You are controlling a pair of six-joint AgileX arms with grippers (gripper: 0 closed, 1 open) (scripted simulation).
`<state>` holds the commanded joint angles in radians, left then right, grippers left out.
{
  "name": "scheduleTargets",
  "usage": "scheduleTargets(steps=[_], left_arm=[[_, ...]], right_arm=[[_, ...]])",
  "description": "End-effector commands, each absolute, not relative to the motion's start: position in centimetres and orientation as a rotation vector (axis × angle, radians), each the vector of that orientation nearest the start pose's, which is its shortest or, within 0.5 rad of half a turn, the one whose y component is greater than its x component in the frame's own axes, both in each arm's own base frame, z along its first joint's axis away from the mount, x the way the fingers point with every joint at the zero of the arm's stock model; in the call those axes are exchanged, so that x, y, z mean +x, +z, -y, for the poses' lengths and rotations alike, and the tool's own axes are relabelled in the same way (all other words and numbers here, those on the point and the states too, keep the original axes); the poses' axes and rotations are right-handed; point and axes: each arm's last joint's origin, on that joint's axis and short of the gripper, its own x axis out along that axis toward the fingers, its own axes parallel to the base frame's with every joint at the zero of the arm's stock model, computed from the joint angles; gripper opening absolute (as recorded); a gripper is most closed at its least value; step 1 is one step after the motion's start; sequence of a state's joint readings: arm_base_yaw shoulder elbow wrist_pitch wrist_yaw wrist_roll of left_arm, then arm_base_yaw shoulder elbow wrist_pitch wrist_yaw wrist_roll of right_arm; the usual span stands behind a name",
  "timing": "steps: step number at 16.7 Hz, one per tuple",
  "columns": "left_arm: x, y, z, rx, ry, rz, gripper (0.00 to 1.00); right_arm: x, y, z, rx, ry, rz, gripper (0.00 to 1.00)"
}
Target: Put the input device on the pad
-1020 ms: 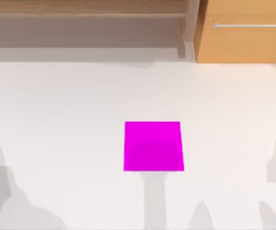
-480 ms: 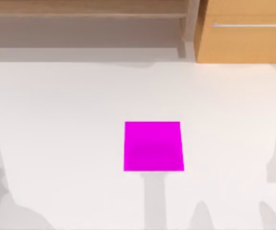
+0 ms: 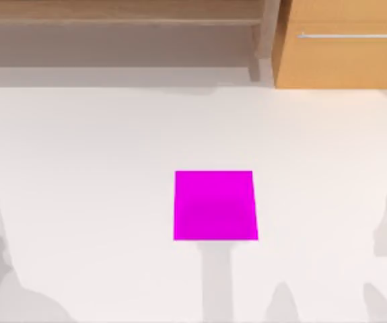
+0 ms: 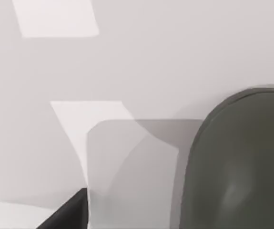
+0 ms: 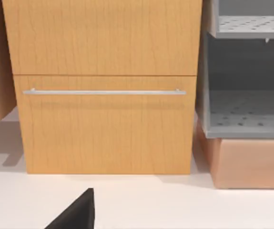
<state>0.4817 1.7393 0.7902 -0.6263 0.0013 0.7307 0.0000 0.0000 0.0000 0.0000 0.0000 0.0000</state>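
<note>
Lying bare at frame centre, pad (image 3: 215, 205); dark rounded object (image 4: 239, 162), possibly input device, seen near left wrist, not placed. Jaw state of both grippers cannot be told.

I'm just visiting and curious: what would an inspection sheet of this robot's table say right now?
Surface: white table, with grey shadows along its near edge.
Job's things: magenta pad lies flat near the middle, nothing on it; a dark grey rounded object sits close under the left wrist camera, possibly the input device.
Clutter: nothing seen.
Grippers: nothing seen clearly.
Cables: nothing seen.
Surroundings: wooden cabinet with a metal handle; grey shelves beside it.
</note>
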Motion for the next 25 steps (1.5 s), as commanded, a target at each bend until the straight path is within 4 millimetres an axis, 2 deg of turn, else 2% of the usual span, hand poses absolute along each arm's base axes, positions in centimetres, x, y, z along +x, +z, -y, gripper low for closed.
scheduleTargets(steps=[6,7,14,15,17,19,25], left_arm=[[23.1,9.7,-12.1,0.191,-0.196,-1.565,0.02],[23.1,9.7,-12.1,0.191,-0.196,-1.565,0.0],[23.1,9.7,-12.1,0.191,-0.196,-1.565,0.0],[23.2,11.4,-12.1,0.187,-0.192,-1.537,0.0],[23.3,11.7,-12.3,0.186,-0.19,-1.536,0.0],[23.6,13.0,-12.5,0.186,-0.189,-1.535,0.0],[23.4,19.5,-12.3,0.179,-0.202,-1.553,0.0]], right_arm=[[10.6,16.0,0.1,0.0,0.0,0.0,1.0],[10.6,16.0,0.1,0.0,0.0,0.0,1.0],[10.6,16.0,0.1,0.0,0.0,0.0,1.0],[10.6,16.0,0.1,0.0,0.0,0.0,1.0],[10.6,16.0,0.1,0.0,0.0,0.0,1.0],[10.6,16.0,0.1,0.0,0.0,0.0,1.0],[10.6,16.0,0.1,0.0,0.0,0.0,1.0]])
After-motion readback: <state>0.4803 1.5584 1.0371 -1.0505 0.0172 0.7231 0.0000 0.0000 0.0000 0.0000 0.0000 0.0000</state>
